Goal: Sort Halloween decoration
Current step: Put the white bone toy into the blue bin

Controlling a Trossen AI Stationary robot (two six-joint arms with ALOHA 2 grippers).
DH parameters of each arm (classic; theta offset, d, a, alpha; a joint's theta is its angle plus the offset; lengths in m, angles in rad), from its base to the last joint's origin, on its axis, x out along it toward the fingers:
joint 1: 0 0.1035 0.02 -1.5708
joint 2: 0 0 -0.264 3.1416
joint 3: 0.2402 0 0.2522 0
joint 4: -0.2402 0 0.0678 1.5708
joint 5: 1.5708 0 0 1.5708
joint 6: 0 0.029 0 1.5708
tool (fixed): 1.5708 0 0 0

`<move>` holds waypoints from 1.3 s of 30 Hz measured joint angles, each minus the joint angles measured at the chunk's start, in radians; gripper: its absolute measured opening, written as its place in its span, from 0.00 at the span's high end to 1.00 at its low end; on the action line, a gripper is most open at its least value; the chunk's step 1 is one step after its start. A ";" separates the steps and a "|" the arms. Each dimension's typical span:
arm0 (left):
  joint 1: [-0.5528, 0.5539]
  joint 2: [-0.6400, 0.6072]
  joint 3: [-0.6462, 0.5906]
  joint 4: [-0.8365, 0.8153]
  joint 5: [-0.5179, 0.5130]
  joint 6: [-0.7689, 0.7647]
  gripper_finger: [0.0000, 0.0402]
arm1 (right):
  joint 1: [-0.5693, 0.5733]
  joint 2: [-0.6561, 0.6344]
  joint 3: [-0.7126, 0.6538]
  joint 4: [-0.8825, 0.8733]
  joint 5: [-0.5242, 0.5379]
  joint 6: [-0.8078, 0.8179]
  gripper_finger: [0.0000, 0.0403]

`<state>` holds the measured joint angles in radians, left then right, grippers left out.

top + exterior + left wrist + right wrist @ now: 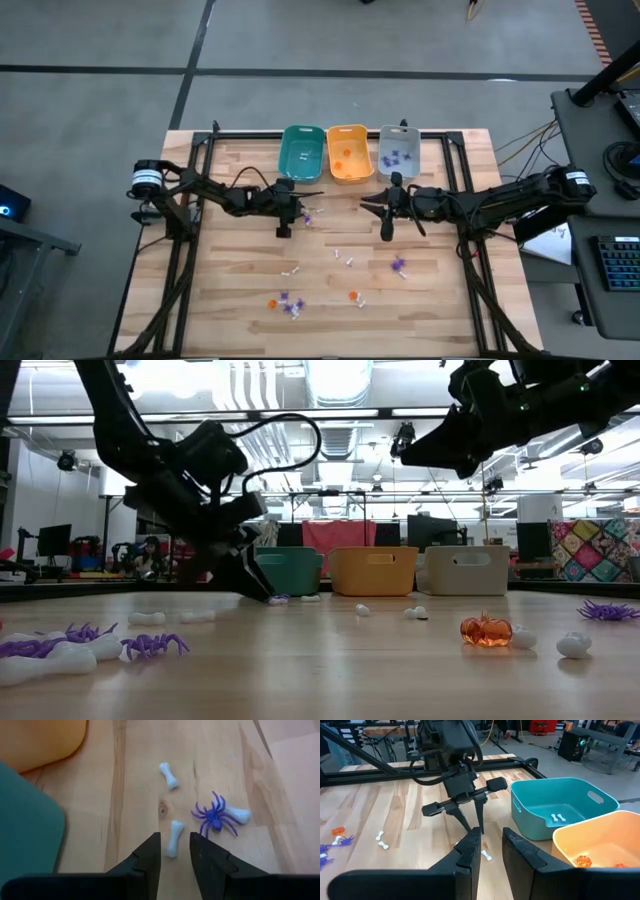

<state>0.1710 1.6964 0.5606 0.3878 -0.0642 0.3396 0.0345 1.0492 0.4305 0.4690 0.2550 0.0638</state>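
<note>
The Halloween decoration lies scattered on the wooden table: white bones (342, 256), purple spiders (399, 265) and orange pumpkins (352, 296). My left gripper (175, 845) slants down just in front of the teal bin (301, 153), open by a narrow gap. One white bone (173, 838) lies flat on the table with its near end between the fingertips, untouched as far as I can see. Beside it are a purple spider (215, 817) and two more bones. My right gripper (492, 842) hovers above the table near the grey bin (400, 150), open and holding nothing.
Teal, orange (349, 153) and grey bins stand in a row at the table's far edge, with trinkets inside: bones in the teal one (555, 818), pumpkins in the orange, purple pieces in the grey. More trinkets lie toward the near edge (288, 304). A black frame borders the table.
</note>
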 joint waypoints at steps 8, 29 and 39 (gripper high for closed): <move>0.003 0.010 0.001 0.005 0.000 0.000 0.80 | 0.000 0.000 0.000 0.000 0.000 -0.002 0.83; 0.036 0.010 0.001 0.000 0.052 -0.012 0.86 | 0.000 0.000 0.000 0.000 0.000 0.003 0.83; 0.036 0.006 0.000 -0.002 0.048 -0.034 0.99 | 0.000 0.000 0.000 0.000 0.000 0.004 0.83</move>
<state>0.2066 1.7025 0.5606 0.3854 -0.0159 0.3054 0.0341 1.0492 0.4309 0.4686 0.2550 0.0681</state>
